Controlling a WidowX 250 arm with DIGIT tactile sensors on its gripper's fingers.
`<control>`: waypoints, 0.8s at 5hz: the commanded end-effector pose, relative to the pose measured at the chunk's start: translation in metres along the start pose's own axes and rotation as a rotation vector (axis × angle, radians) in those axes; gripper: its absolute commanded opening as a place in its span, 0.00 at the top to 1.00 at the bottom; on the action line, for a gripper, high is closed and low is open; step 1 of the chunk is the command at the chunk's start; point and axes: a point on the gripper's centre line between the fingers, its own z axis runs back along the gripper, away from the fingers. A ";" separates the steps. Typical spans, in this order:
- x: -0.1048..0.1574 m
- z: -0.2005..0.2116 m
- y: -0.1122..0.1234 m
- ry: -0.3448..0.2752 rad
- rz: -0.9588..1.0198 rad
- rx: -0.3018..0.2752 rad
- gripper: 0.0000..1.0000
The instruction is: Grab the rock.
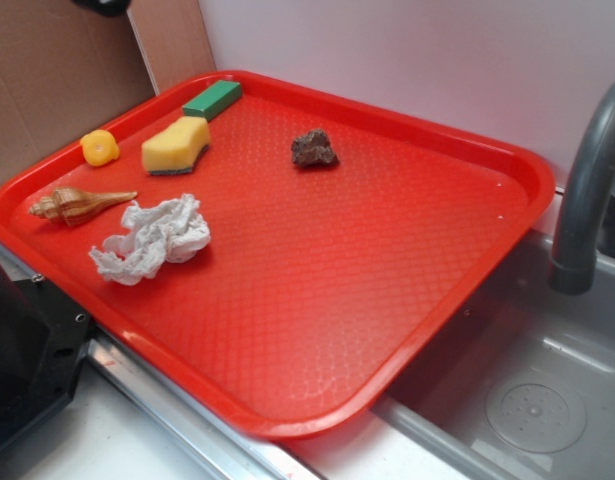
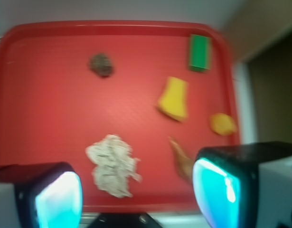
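The rock [image 1: 314, 149] is a small lumpy dark brown-grey stone lying alone on the red tray [image 1: 317, 300], toward its far side. In the wrist view the rock [image 2: 101, 64] shows in the upper left part of the tray [image 2: 46, 109]. My gripper [image 2: 137, 192] hangs high above the tray, a short way from the rock. It is open, its two cyan-padded fingers [image 2: 59, 199] wide apart with nothing between them. The exterior view shows only a small bit of the gripper, at its top left edge.
On the tray lie a yellow sponge [image 1: 176, 145], a green block [image 1: 212, 99], a small yellow-orange object [image 1: 100, 147], a tan spiral seashell [image 1: 77, 205] and crumpled white paper [image 1: 152, 238]. A grey faucet [image 1: 587, 190] and sink basin [image 1: 527, 400] stand at right.
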 end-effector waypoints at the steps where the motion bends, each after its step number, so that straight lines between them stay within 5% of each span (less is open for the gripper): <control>1: 0.072 -0.069 -0.034 0.041 -0.236 0.017 0.00; 2: 0.081 -0.101 -0.023 0.100 -0.227 0.054 0.00; 4: 0.096 -0.137 0.001 0.081 -0.234 0.070 0.00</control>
